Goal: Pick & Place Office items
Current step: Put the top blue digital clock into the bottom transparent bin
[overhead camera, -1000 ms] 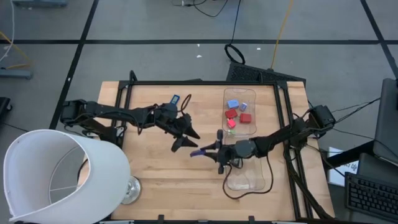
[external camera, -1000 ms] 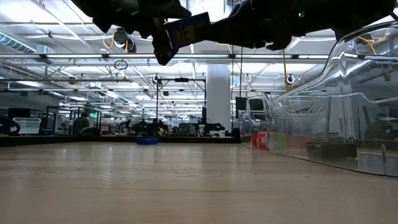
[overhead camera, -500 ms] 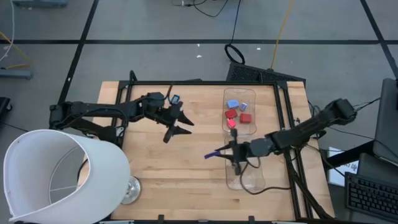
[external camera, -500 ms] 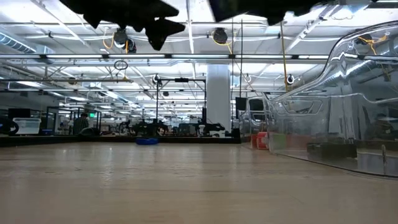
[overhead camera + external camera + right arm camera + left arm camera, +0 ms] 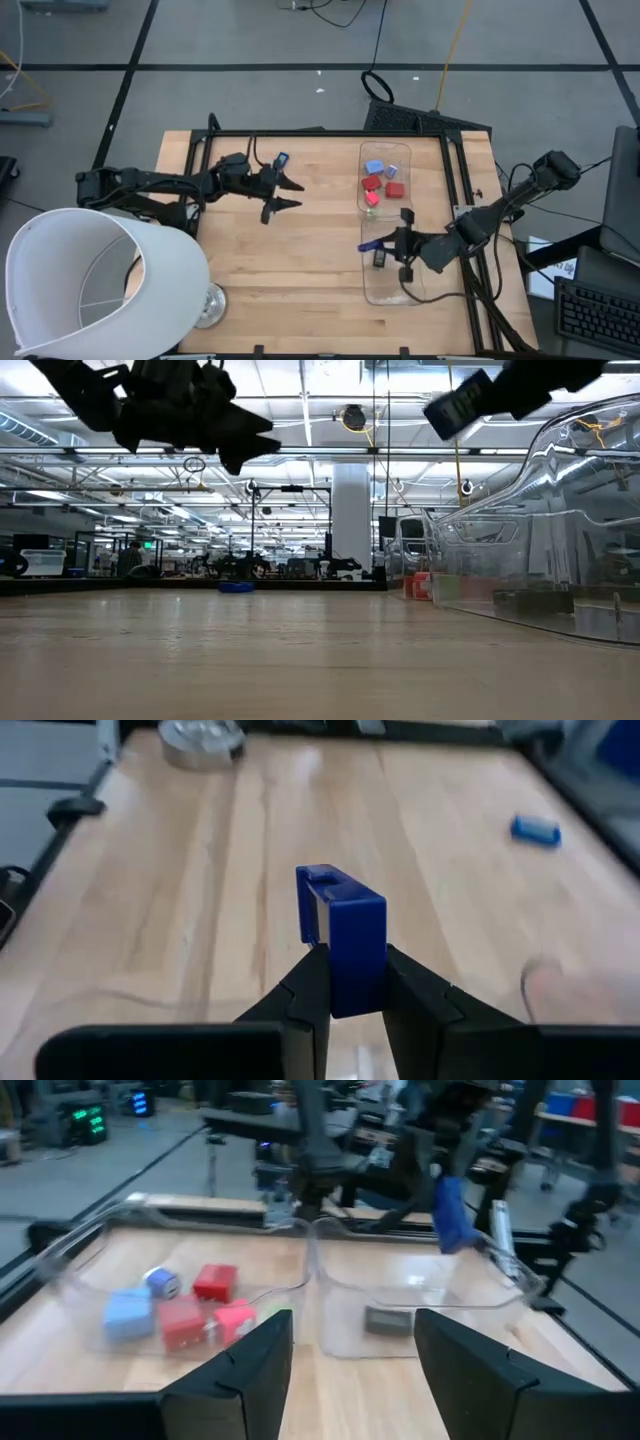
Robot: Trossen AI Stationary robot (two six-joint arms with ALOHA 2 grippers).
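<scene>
My right gripper [image 5: 380,244] is shut on a small dark-blue blocky piece [image 5: 345,920] and hangs above the left rim of the clear tray's [image 5: 425,290] near compartment. In that compartment lies a dark grey piece [image 5: 388,1320]. The far compartment holds red [image 5: 373,183] and light-blue [image 5: 375,167] pieces. Another blue piece [image 5: 282,160] lies on the wood near the far edge. My left gripper [image 5: 283,196] hovers open with nothing in it, left of the tray and just nearer than that blue piece. My right gripper pinches the blue piece between its two fingers by the end nearest the gripper [image 5: 352,982]; the rest sticks out past the fingertips. The fingers come from the table's right, slanting a little down. The piece [image 5: 368,245] is lifted clear of tray and table.
A big white lampshade [image 5: 90,280] lies on its side over the table's near-left corner, with a shiny round base [image 5: 208,305] beside it. Bare wood [image 5: 300,270] spreads between lampshade and tray. A black frame [image 5: 320,133] runs along the far edge.
My right gripper has carried the blue piece toward the table's right edge, rising and rolling as it went, from over bare wood to above the tray's left rim. My left gripper has drawn back toward the table's far-left, away from the middle.
</scene>
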